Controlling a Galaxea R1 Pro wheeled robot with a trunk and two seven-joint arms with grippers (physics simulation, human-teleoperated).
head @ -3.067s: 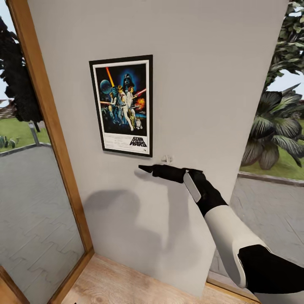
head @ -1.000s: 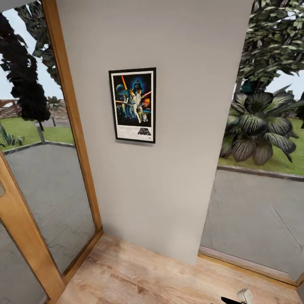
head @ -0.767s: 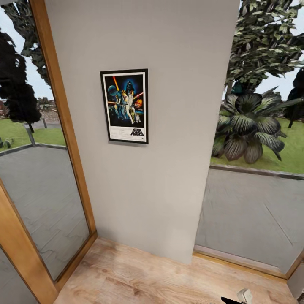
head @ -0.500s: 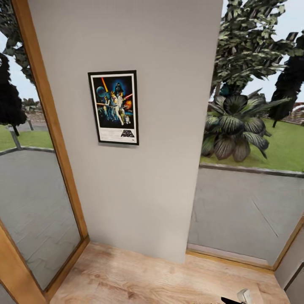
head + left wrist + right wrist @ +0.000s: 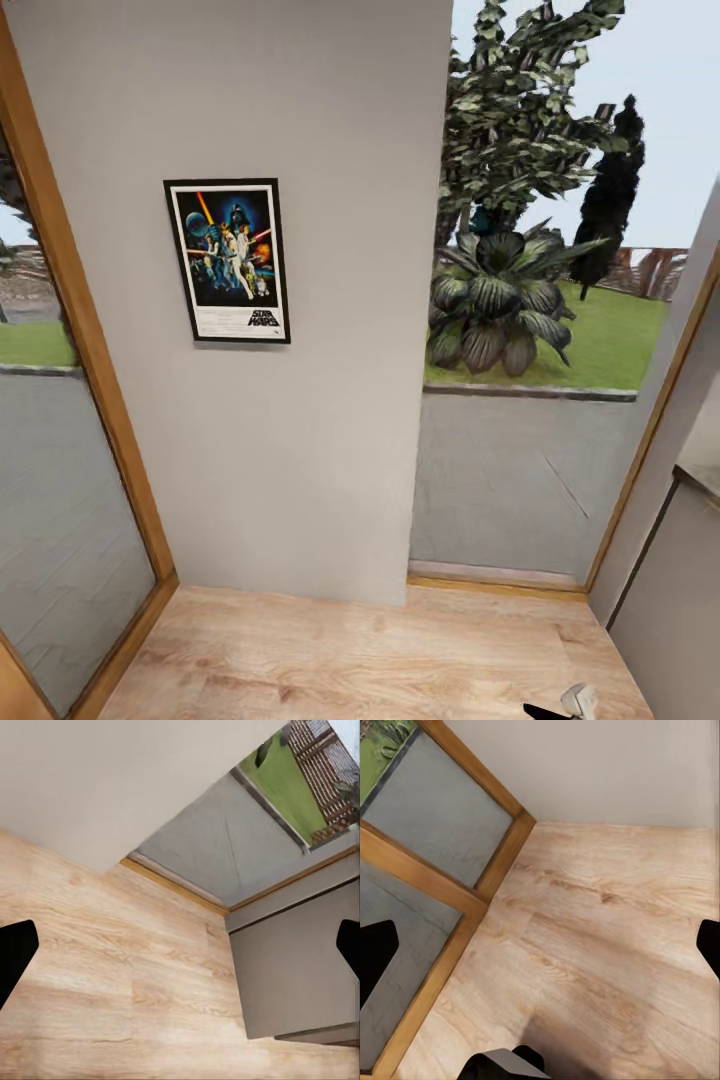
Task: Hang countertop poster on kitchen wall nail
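Poster hangs on the wall; both grippers are empty and wide.

The Star Wars poster [image 5: 228, 261] sits flat and upright on the grey wall panel [image 5: 330, 420], between the wooden window frame [image 5: 80, 350] and the glass with the garden plant [image 5: 495, 310] behind it. I judge the hanging is done, so the good move now is to keep the arms low and away from the wall, not to bump the frame. The left gripper [image 5: 180, 945] and the right gripper [image 5: 540, 945] each show two dark fingertips far apart over the wooden floor [image 5: 380, 650], holding nothing. Nothing stands between robot and poster; a grey cabinet front [image 5: 670, 590] is near at the right side.
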